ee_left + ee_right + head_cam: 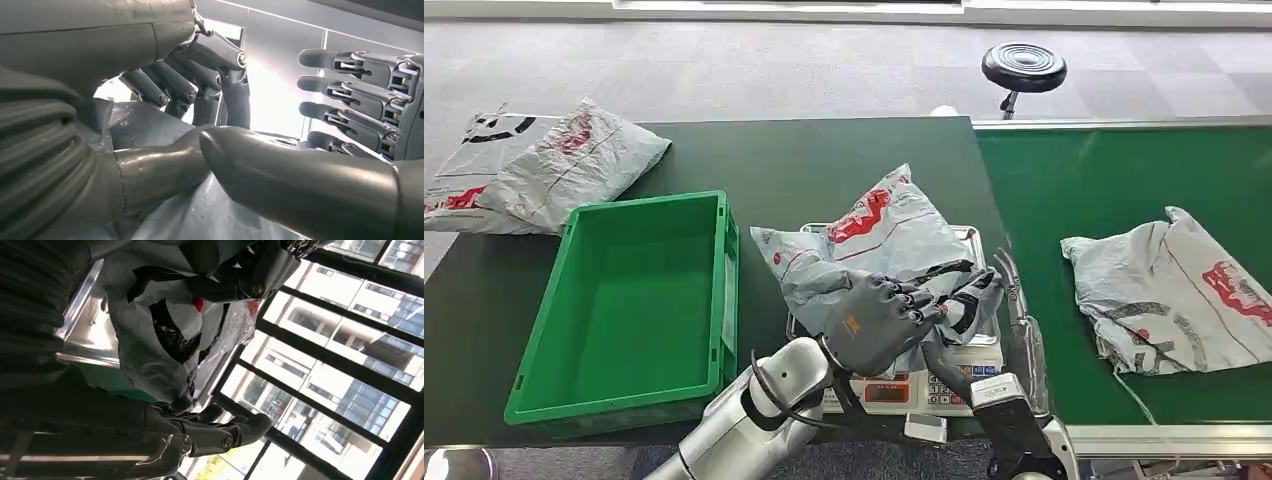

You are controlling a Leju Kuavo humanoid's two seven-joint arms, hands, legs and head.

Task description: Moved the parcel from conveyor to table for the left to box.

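Note:
A grey parcel (894, 235) with red print lies crumpled on the steel pan of a scale (904, 392) at the table's near edge. My left hand (874, 322) sits on the parcel's near side. In the left wrist view its fingers (170, 85) curl onto the grey plastic (145, 127) with the thumb (300, 185) below, gripping it. My right hand (972, 298) is just to the right of it, with its straight, spread fingers (360, 100) around the parcel's right end. In the right wrist view the parcel (150, 355) hangs between its fingers (255, 282) and thumb (225, 436).
An empty green crate (729, 290) stands left of the scale. Two more grey parcels (554, 165) lie at the table's far left. Another parcel (1174, 290) rests on the green conveyor (1104, 180) to the right. A black stool (1024, 68) stands behind.

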